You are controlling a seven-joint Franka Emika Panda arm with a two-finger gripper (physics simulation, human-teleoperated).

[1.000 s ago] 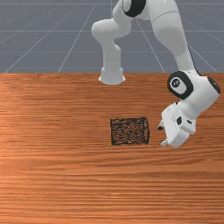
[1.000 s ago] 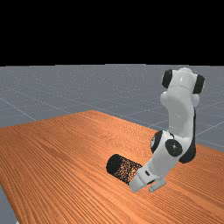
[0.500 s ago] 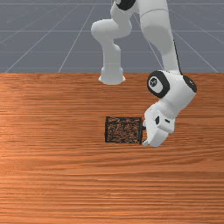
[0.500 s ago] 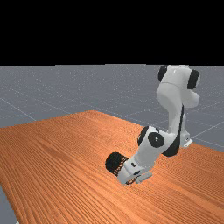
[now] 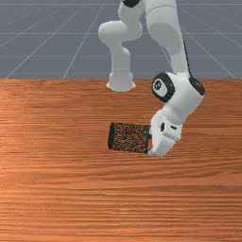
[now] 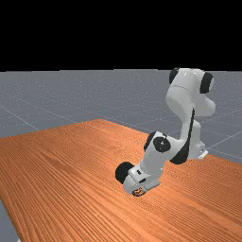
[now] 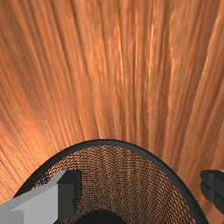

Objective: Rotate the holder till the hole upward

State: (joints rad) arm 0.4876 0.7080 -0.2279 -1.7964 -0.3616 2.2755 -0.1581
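Note:
In the front view, my gripper (image 5: 150,144) is at the right end of the holder (image 5: 130,137), a black mesh cylinder lying on its side. The holder's dark closed end (image 5: 111,136) faces the front view's left. The far view has that closed end (image 6: 124,173) beyond my hand, which hides most of the mesh. Looking into the hole in the wrist view, I see the round rim (image 7: 105,142). My gripper (image 7: 141,190) is open there: one finger (image 7: 69,192) overlaps the hole, the other (image 7: 213,186) is outside the rim.
The wooden table (image 5: 71,189) lies under the holder and hand. Behind them in the front view stands the arm's base (image 5: 120,80), at the table's back edge.
My hand has moved toward the front view's left and reached the holder's rim end. The holder has slid the same way and turned slightly, so its closed end now looks like a dark oval.

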